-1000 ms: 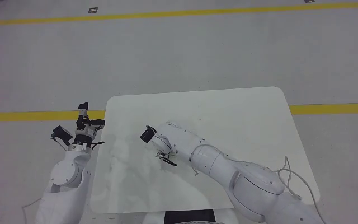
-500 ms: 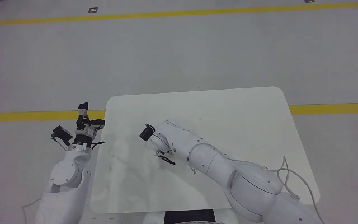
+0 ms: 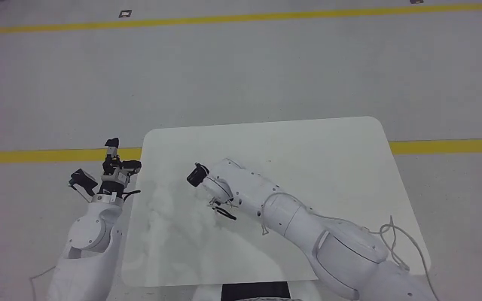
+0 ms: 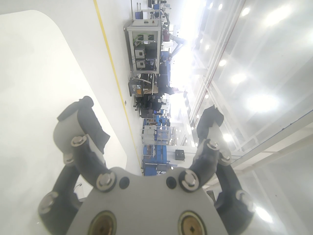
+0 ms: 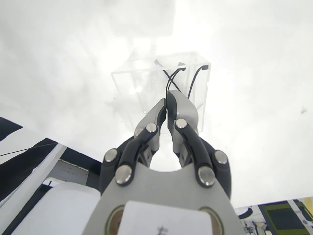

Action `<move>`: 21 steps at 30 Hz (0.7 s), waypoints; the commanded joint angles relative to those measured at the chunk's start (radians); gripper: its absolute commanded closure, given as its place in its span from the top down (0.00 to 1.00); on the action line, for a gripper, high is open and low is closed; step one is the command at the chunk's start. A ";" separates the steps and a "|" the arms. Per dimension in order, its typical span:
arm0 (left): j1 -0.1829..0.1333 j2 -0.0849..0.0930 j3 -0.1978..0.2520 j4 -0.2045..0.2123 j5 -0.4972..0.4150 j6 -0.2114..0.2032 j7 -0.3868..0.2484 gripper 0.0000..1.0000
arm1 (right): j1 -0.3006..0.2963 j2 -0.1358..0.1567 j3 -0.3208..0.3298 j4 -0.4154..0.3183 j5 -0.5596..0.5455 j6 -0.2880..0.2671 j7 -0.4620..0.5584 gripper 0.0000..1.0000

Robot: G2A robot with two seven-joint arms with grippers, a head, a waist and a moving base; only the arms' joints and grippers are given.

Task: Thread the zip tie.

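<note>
Two arms at one white table (image 3: 324, 143), rounded at its corners. Stretched from the near right side across to the table's left half, the right arm (image 3: 301, 222). Off the table's left edge and well apart from the other, the left arm (image 3: 90, 226). On the tabletop just beyond the right arm's tip, a clear box (image 5: 139, 74), see-through on every side. Spread wide just off the table's left edge, the left gripper (image 4: 148, 108), fingers toward the far side. Pressed together at the tips, the right gripper (image 5: 167, 99), pinching a black zip tie (image 5: 168, 84). Out from those tips toward the box, the zip tie, crossing a second tie (image 5: 161, 68) against the clear wall. Just beside the pair, a third tie (image 5: 194, 80), curved, its lower end hidden behind a finger.
</note>
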 commanded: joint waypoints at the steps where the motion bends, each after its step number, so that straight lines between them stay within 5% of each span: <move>1: 0.000 0.000 0.000 0.000 0.000 0.000 0.000 1.00 | -0.011 0.012 0.019 -0.015 0.002 -0.015 0.004 0.00; 8: 0.000 0.000 0.000 0.000 0.000 0.000 0.000 1.00 | -0.044 0.035 0.047 -0.053 -0.027 -0.031 0.016 0.00; 21: 0.000 0.000 0.000 0.000 0.000 0.000 0.000 1.00 | -0.062 0.035 0.056 -0.073 -0.045 -0.049 0.025 0.04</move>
